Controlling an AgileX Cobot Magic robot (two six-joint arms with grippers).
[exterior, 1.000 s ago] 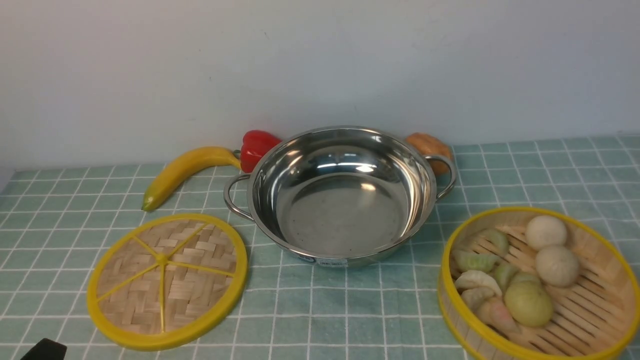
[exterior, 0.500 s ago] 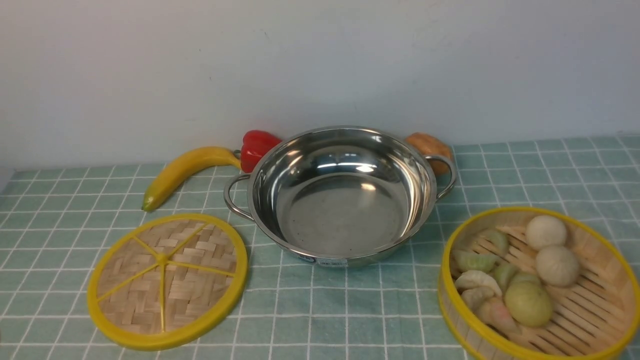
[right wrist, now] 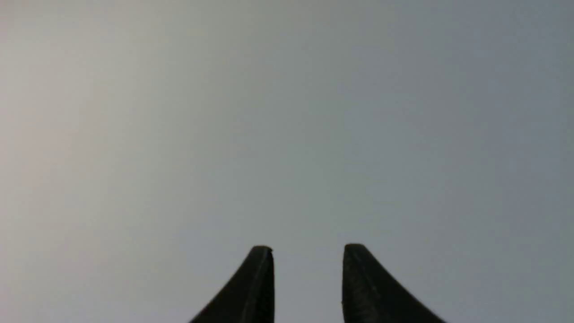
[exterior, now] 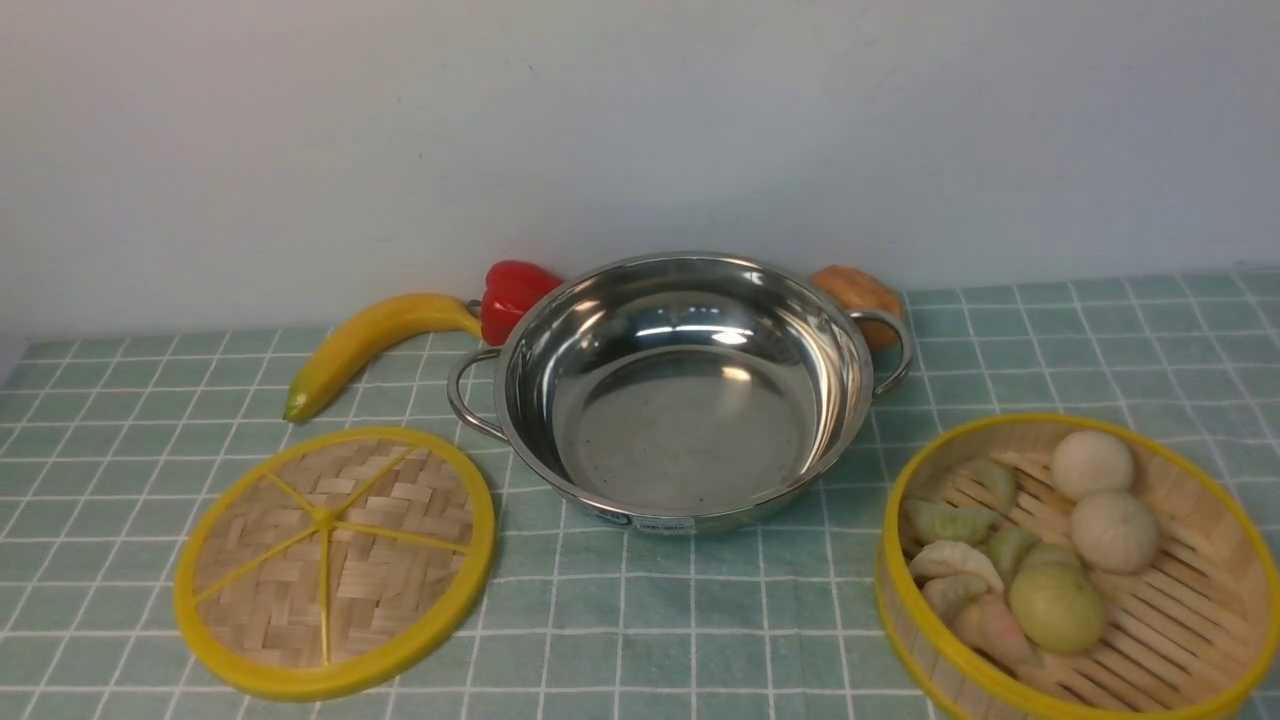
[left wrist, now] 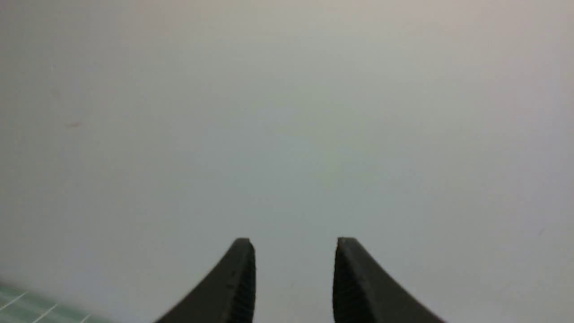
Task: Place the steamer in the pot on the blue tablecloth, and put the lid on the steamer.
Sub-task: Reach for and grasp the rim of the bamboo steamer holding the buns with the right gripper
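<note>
Pot [exterior: 685, 430], steel: centre, on cloth [exterior: 655, 610]. Steamer [exterior: 1180, 620], food inside: near right. Lid [exterior: 335, 555], woven: near left. Left pincer [left wrist: 293, 242], right pincer [right wrist: 308, 249]: both apart, gripping nothing.

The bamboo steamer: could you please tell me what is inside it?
The steamer holds two pale round buns, a greenish round one, and several dumplings, green and whitish, on its slatted floor. Whatever lies beneath the piled pieces is hidden.
</note>
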